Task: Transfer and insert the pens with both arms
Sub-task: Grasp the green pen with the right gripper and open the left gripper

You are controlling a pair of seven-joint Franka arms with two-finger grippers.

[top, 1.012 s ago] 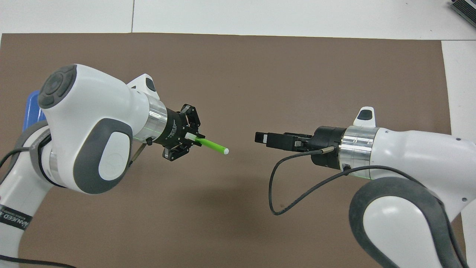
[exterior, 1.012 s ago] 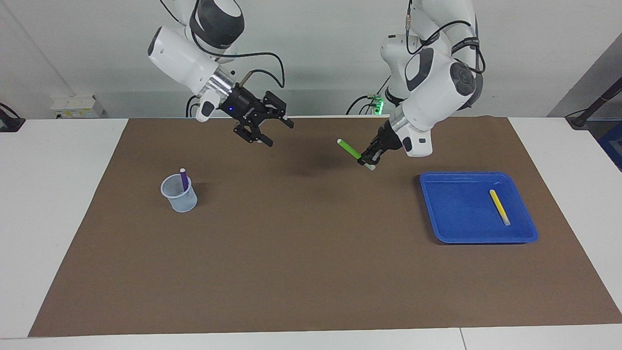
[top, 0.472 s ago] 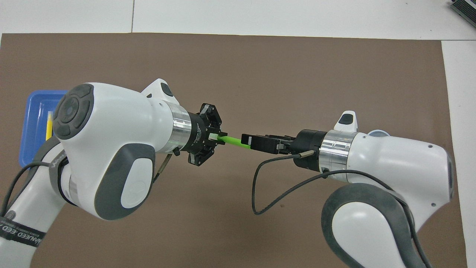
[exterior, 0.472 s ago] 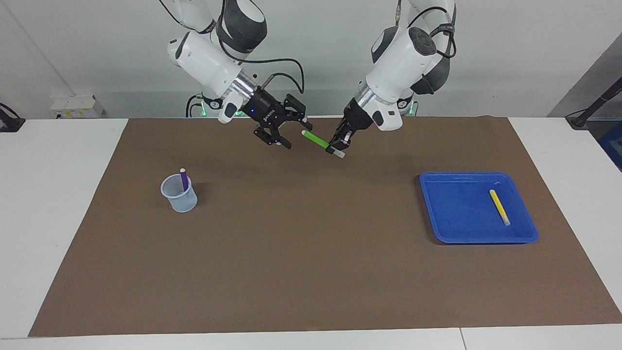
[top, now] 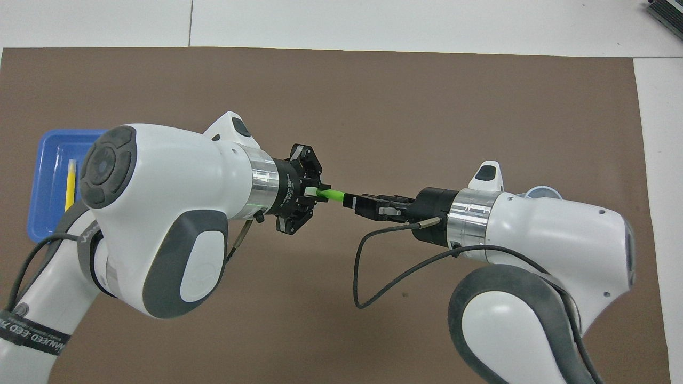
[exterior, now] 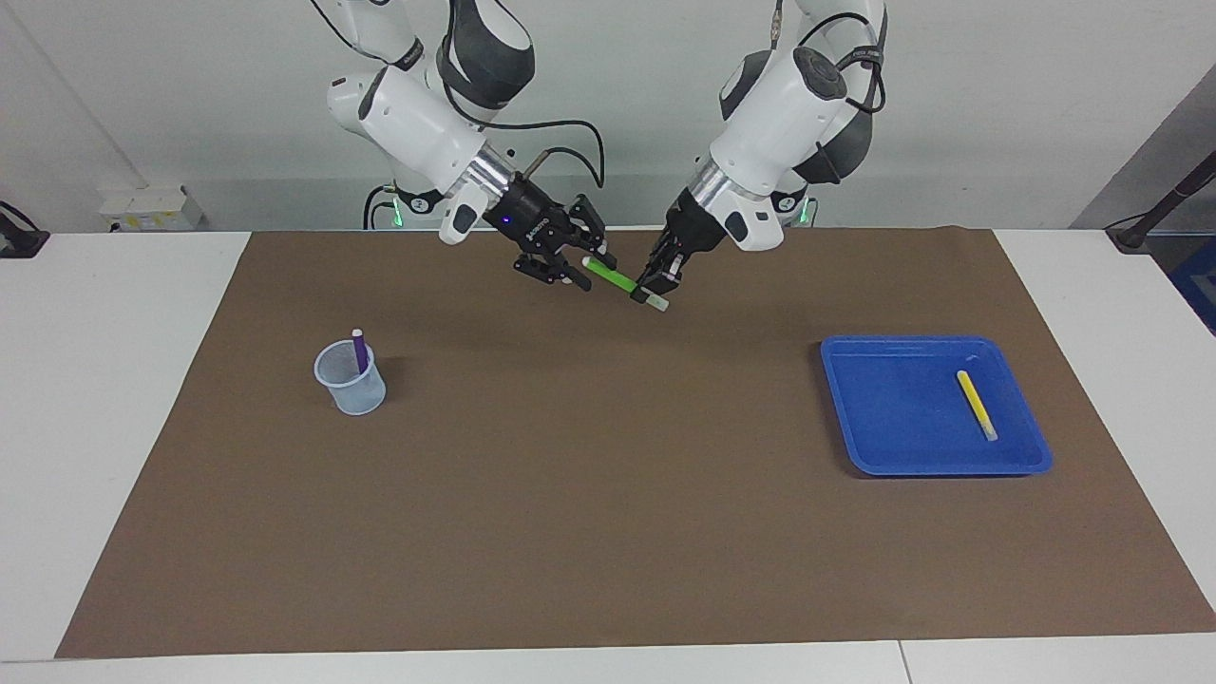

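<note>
My left gripper [exterior: 654, 287] is shut on the green pen [exterior: 616, 278] near its pale end and holds it slanted in the air over the mat's robot-side middle. The pen also shows in the overhead view [top: 333, 195], with the left gripper [top: 312, 193] on it. My right gripper [exterior: 581, 266] is open, its fingers on either side of the pen's free green end; it also shows in the overhead view [top: 356, 201]. The purple pen [exterior: 359, 350] stands in a clear cup [exterior: 350, 385]. The yellow pen [exterior: 976, 404] lies in the blue tray [exterior: 893, 427].
A brown mat [exterior: 608, 513] covers most of the white table. The cup stands toward the right arm's end, the tray toward the left arm's end. In the overhead view the tray [top: 50, 160] and the cup's rim [top: 541, 191] peek out from under the arms.
Both grippers have come together over the mat. The left one brought the green pen toward the right gripper, whose open fingers now flank the pen's free end.
</note>
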